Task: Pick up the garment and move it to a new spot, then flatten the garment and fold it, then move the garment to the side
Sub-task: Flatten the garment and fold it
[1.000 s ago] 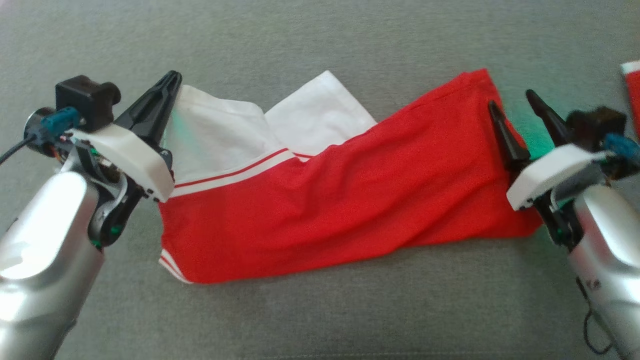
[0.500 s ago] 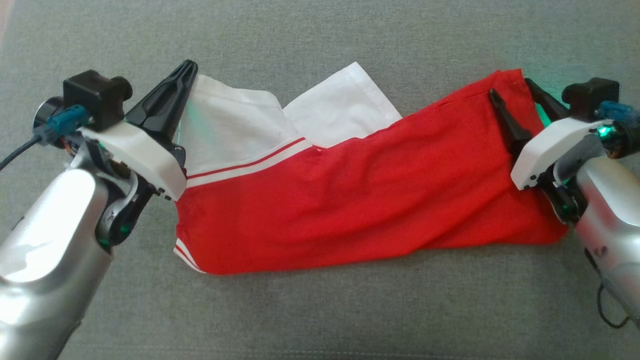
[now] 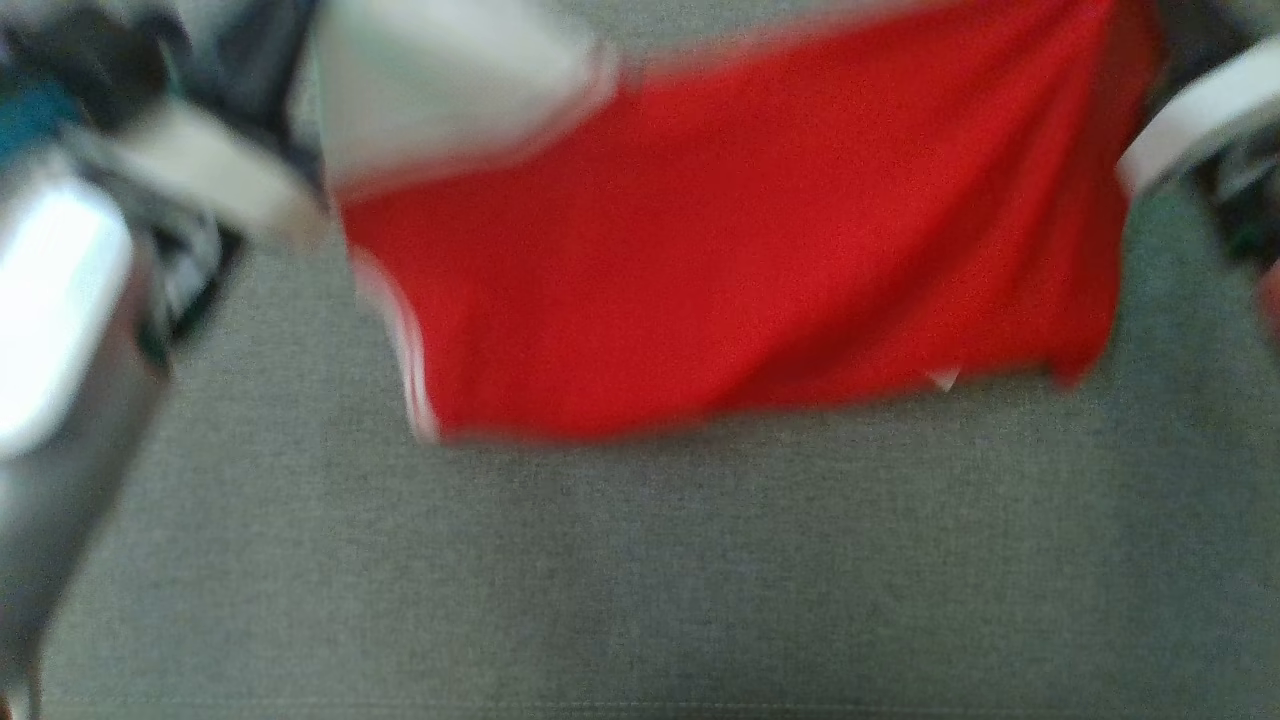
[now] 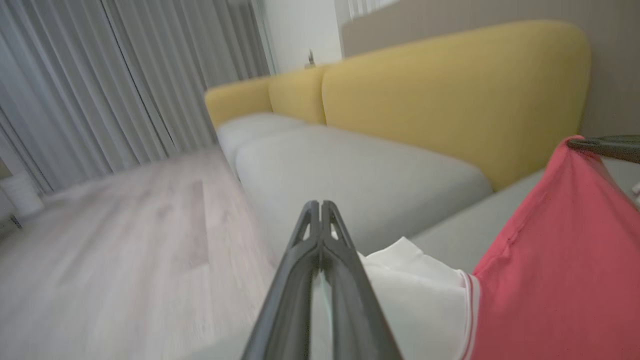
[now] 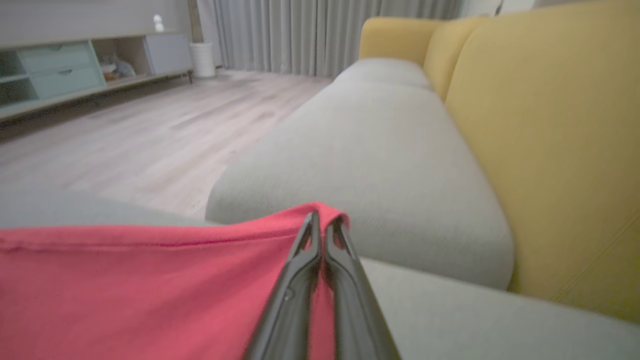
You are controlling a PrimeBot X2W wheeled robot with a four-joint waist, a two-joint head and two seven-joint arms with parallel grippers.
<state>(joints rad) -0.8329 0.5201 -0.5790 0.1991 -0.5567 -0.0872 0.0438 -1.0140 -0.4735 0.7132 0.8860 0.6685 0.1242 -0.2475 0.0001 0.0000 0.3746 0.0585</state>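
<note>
- The left gripper (image 4: pixel 320 212) has its fingers pressed tight together, clamped on the white sleeve end of the garment (image 3: pixel 760 230). The cloth spills away toward 4 o'clock in its wrist view.
- The right gripper (image 5: pixel 322 222) is likewise pinched closed, on a red hem corner. The red cloth runs off toward 8 o'clock in its wrist view.
- In the blurred head view the garment hangs as a band between the two grips. Its long axis runs 9 to 3 o'clock, with the white end near 10, the red end near 2, and the loose lower edge drooping toward 6.
- Each arm holds its own end, so neither is nearer. I judge the carry depends on keeping the grips spread along that axis so the cloth lands flat.
- For room to move, the grey seat cushion (image 3: pixel 640 580) lies open at 6 o'clock in the head view.
- The yellow backrest (image 4: pixel 450 100) bounds the seat at 1 o'clock in the left wrist view.
- The wooden floor (image 5: pixel 125 135) lies past the seat's edge at 10 o'clock in the right wrist view, a drop to keep clear of.
</note>
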